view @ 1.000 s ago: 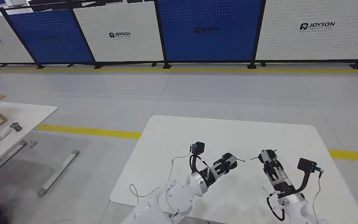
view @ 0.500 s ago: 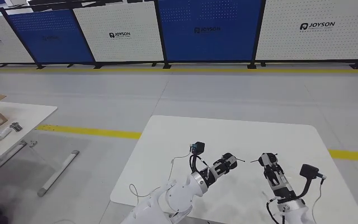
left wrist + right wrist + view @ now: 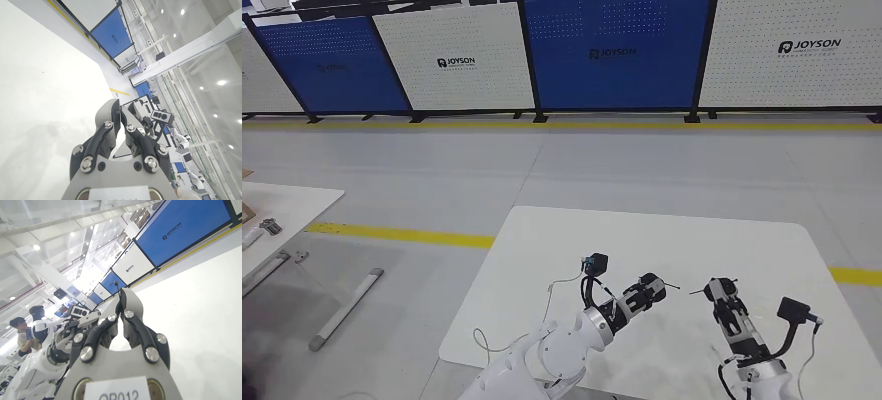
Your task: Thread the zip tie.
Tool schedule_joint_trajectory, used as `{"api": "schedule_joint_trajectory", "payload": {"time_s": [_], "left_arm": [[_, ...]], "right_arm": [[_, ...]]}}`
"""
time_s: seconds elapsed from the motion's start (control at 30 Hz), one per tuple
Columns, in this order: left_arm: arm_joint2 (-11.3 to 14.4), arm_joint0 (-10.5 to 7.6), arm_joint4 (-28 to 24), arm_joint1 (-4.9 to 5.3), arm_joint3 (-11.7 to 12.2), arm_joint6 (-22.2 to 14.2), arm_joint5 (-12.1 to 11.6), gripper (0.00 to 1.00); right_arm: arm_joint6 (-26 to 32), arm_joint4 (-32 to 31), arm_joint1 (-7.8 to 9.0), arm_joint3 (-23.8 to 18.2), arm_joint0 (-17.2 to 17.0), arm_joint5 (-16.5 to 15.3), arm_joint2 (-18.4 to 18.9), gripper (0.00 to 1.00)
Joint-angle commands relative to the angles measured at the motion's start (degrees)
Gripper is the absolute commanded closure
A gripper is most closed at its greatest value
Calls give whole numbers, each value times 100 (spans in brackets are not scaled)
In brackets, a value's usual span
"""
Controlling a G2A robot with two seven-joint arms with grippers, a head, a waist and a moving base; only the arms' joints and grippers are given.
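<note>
Above the table (image 3: 572, 250), both sides clamped.
My right gripper (image 3: 121, 296) pinches the zip tie (image 3: 116, 283) below its head; my left gripper (image 3: 120, 109) holds a separate thin dark strap.

The zip tie (image 3: 116, 283) is a thin black plastic strap with a small square head at one end. The closed fingers of the right gripper (image 3: 121, 298) pinch the strap, and a short piece with the head stands out on one side and the tail on the other, nearly straight. In the top view this piece (image 3: 698, 291) is held in the air above the white table (image 3: 642, 230) and the tail points toward the left gripper (image 3: 660, 287). A similar dark sliver shows at that gripper's tip; it is not the same tie.
</note>
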Motion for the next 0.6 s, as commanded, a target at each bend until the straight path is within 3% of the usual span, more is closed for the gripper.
{"api": "schedule_joint_trajectory", "payload": {"time_s": [0.0,0.57], "left_arm": [[0,0,0,0,0,0,0,100],[0,0,0,0,0,0,0,100]], "right_arm": [[1,2,0,0,1,0,0,100],[-17,-128,-61,217,299,124,-271,100]]}}
